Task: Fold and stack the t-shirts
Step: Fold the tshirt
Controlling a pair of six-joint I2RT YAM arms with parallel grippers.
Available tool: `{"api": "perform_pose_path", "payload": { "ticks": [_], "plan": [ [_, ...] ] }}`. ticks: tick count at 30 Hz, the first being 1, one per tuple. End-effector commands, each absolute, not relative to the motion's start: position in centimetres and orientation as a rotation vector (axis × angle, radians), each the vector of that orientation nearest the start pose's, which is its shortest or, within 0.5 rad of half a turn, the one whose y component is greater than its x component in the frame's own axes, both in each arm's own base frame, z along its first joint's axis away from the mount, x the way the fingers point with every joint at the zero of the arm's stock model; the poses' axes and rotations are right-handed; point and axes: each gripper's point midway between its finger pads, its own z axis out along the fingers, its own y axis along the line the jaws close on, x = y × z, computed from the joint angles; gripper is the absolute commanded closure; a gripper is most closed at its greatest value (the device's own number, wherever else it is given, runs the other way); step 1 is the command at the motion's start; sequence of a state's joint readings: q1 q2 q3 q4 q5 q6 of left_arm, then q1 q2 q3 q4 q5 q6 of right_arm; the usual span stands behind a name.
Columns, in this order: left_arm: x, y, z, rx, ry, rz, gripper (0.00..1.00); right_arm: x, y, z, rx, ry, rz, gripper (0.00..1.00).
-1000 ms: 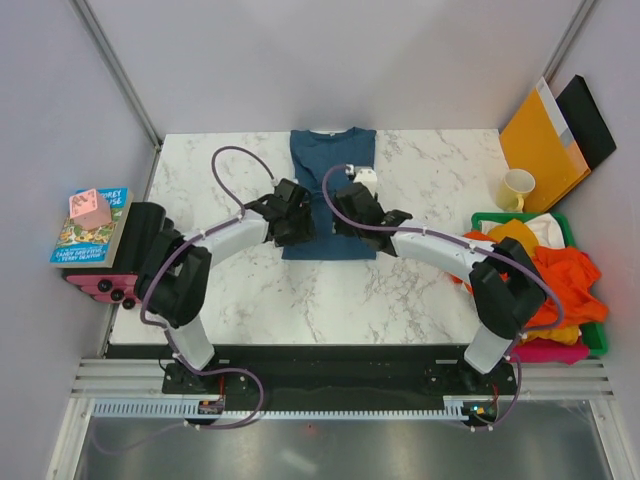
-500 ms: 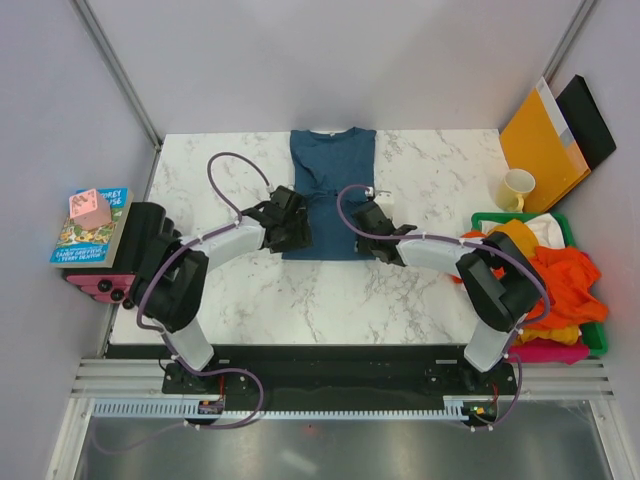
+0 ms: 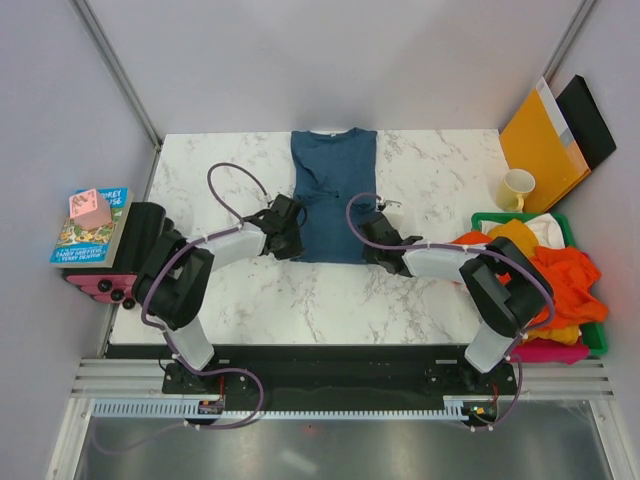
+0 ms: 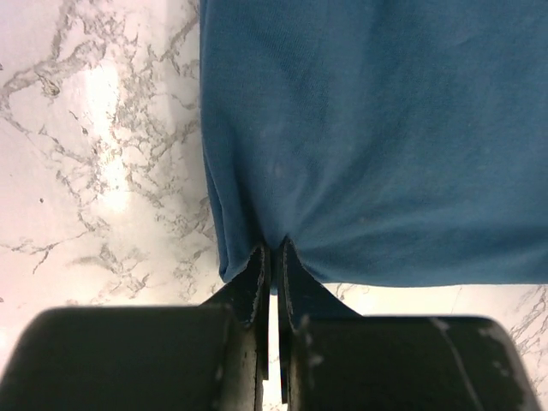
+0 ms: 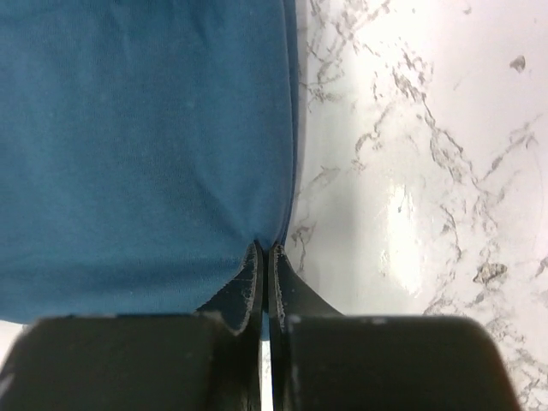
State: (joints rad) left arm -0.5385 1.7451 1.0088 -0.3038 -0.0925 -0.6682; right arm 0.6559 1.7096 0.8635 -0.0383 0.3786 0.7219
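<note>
A dark teal-blue t-shirt (image 3: pixel 333 190) lies flat in a long strip at the back middle of the marble table, sleeves folded in. My left gripper (image 3: pixel 293 243) is shut on its near-left corner; in the left wrist view the cloth (image 4: pixel 368 137) puckers where the gripper (image 4: pixel 274 248) pinches it. My right gripper (image 3: pixel 366 246) is shut on the near-right corner, and the right wrist view shows the shirt (image 5: pixel 137 145) bunched between the tips of that gripper (image 5: pixel 265 250). More t-shirts, orange (image 3: pixel 570 275), yellow and pink (image 3: pixel 550 350), lie heaped at the right.
The heap sits in a green bin (image 3: pixel 597 335) at the table's right edge. A yellow mug (image 3: pixel 516 189) stands behind it, with an orange envelope (image 3: pixel 540 145) and a black folder against the wall. Books and a pink block (image 3: pixel 90 208) rest at the left.
Both grippers slid toward me from over the shirt to its near corners and closed on the cloth. The shirt's near hem now puckers at both corners.
</note>
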Motion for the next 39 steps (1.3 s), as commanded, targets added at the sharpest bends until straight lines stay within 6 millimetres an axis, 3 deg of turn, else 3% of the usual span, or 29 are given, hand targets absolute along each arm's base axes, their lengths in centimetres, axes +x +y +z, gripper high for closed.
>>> {"api": "perform_pose_path", "payload": {
  "ticks": [1,5,11,21,24,29,30,31,33,34,37,39],
  "plan": [
    [29.1,-19.6,-0.4,-0.228,2.733,-0.256,0.98,29.8,18.8,-0.5,0.277,2.502,0.119,1.0],
    [27.3,-19.6,0.4,-0.218,2.738,-0.275,0.98,27.6,18.3,-0.2,0.27,2.524,0.106,1.0],
    [22.4,-19.5,0.6,-0.185,2.789,-0.274,0.98,23.6,17.4,0.0,0.29,2.56,0.112,1.0],
    [14.6,-19.1,1.7,-0.175,2.834,-0.353,0.98,18.8,16.8,2.3,0.32,2.551,0.171,1.0],
    [13.1,-19.0,1.7,-0.17,2.842,-0.363,0.98,17.9,17.0,2.8,0.307,2.541,0.174,1.0],
    [12.3,-18.3,1.6,-0.171,2.845,-0.319,0.98,16.8,17.7,3.1,0.256,2.534,0.168,1.0],
    [12.5,-18.3,1.8,-0.168,2.831,-0.32,0.98,16.9,17.9,3.4,0.245,2.52,0.175,0.96],
    [12.9,-18.2,2.1,-0.17,2.81,-0.311,0.97,17.3,18.4,4.2,0.229,2.493,0.189,0.73],
    [13.7,-18.4,3.7,-0.173,2.755,-0.338,0.73,18.2,18.5,5.9,0.212,2.434,0.195,0.52],
    [14.3,-18.3,4.4,-0.174,2.717,-0.333,0.55,18.9,19.2,7.4,0.207,2.399,0.227,0.34],
    [16.3,-18.8,7.6,-0.178,2.594,-0.382,0.29,20.9,20.0,11.1,0.157,2.304,0.224,0.2],
    [17.3,-19.1,8.8,-0.158,2.551,-0.382,0.27,21.8,20.8,11.5,0.1,2.29,0.201,0.2]
  ]
}}
